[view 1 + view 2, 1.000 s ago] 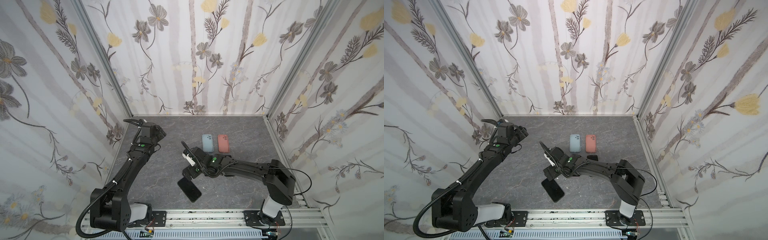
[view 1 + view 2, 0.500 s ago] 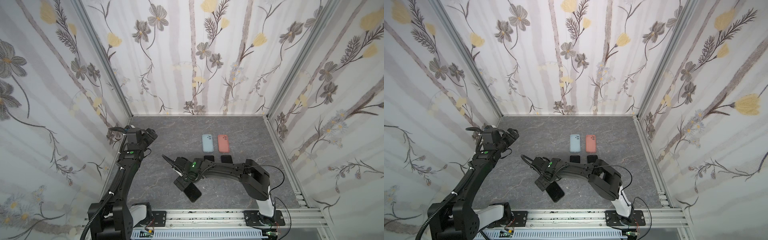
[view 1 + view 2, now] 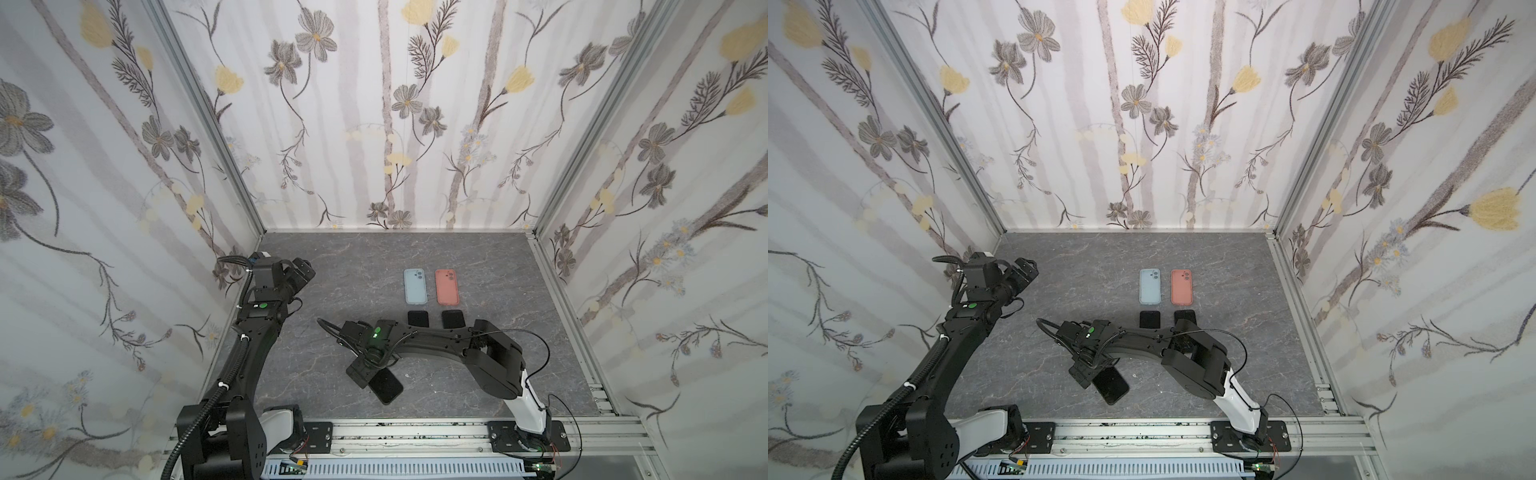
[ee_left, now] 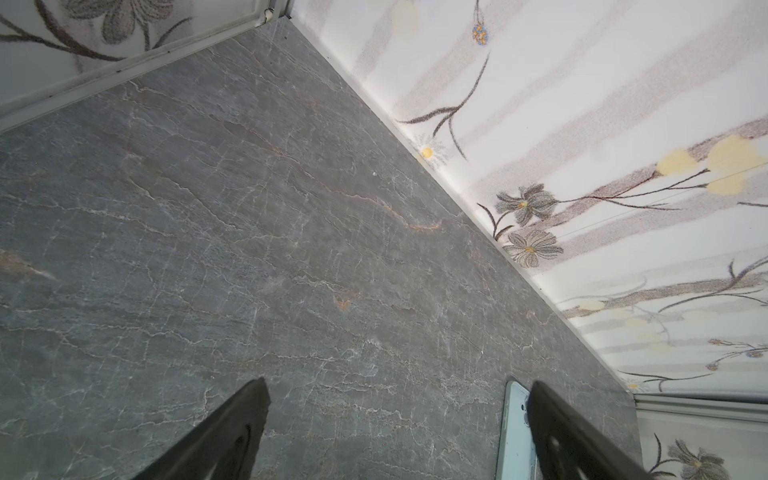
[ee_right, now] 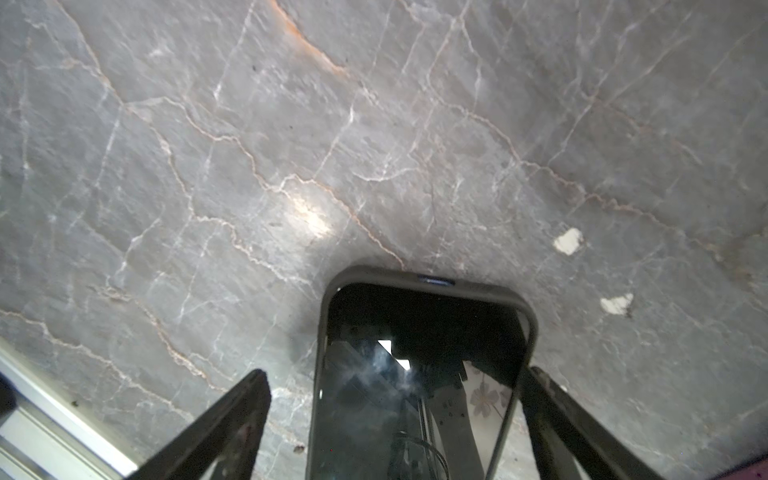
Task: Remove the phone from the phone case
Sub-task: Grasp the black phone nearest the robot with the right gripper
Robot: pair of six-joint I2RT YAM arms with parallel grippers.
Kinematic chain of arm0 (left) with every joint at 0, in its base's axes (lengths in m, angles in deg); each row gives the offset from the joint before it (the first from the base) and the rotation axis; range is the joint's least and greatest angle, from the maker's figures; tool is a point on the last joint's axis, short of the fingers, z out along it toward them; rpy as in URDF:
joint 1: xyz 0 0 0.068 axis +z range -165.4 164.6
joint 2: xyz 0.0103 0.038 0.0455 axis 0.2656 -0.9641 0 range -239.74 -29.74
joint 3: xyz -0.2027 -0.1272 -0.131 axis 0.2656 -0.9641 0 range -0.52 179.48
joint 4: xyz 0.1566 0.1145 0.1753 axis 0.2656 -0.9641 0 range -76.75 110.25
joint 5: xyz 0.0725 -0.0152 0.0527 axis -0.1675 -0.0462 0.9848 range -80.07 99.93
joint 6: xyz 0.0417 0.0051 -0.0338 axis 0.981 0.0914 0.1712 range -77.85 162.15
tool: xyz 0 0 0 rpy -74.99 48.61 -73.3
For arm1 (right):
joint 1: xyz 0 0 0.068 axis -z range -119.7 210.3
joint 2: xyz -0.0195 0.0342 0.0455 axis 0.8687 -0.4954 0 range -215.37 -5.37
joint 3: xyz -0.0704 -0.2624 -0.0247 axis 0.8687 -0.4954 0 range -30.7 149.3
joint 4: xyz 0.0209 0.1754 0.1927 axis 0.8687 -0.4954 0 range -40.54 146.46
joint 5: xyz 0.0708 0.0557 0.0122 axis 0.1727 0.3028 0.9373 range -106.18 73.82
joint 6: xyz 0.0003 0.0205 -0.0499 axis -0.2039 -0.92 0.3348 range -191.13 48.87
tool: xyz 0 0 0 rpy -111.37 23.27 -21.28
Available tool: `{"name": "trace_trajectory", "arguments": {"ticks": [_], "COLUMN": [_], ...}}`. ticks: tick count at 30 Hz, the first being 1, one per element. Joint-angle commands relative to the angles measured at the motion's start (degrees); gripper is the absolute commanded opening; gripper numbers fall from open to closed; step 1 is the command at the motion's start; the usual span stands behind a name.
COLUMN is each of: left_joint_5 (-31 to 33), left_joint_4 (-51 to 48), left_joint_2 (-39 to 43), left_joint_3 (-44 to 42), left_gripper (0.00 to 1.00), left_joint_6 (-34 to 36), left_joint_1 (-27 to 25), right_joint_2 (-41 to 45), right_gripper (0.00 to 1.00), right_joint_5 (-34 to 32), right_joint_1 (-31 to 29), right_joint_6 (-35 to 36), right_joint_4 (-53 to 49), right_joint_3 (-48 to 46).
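Observation:
A black phone (image 3: 386,386) (image 3: 1111,385) in a dark case lies screen up near the table's front middle. My right gripper (image 3: 365,372) (image 3: 1088,374) hangs low over its left end. In the right wrist view the right gripper (image 5: 395,371) is open and straddles the phone (image 5: 419,374). One finger (image 5: 548,399) sits at the phone case's rim (image 5: 428,276); the other finger (image 5: 245,399) stands apart from it. My left gripper (image 3: 301,272) (image 3: 1023,270) is raised at the back left, open (image 4: 399,382) and empty.
A light blue case (image 3: 415,286) (image 4: 513,432) and an orange case (image 3: 446,286) lie back up at the back middle, with two black pads (image 3: 417,318) (image 3: 453,319) just in front. Flowered walls close three sides; a metal rail (image 3: 415,432) runs along the front.
My right gripper has swung toward the front and come down over the phone's end, its elbow moving to the left. The left gripper has opened wider and stays at the back left.

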Motion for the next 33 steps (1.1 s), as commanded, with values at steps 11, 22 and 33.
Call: {"name": "trace_trajectory", "arguments": {"ticks": [11,22,33], "left_joint_5": [0.92,0.96,3.82], "left_joint_4": [1.79,1.84,1.93], "left_joint_2": [-0.06,0.07,1.86], "left_joint_3": [-0.97,-1.30,-2.21], "left_gripper": [1.00,1.00,1.00], "left_joint_6": [-0.92,-1.01,-2.21], "left_joint_1": [0.09,0.09,0.11], "right_joint_2": [-2.09,-0.16,-2.20], "right_gripper": [0.94,0.93,0.89], "right_joint_5": [-2.89,-4.95,-4.85], "right_joint_1": [-0.81,-1.49,-1.74], "right_joint_6": [-2.11,-2.63,-3.49], "right_joint_4": [-2.97,-2.11,-3.47], "right_joint_3": [1.45,1.45,1.34]}}
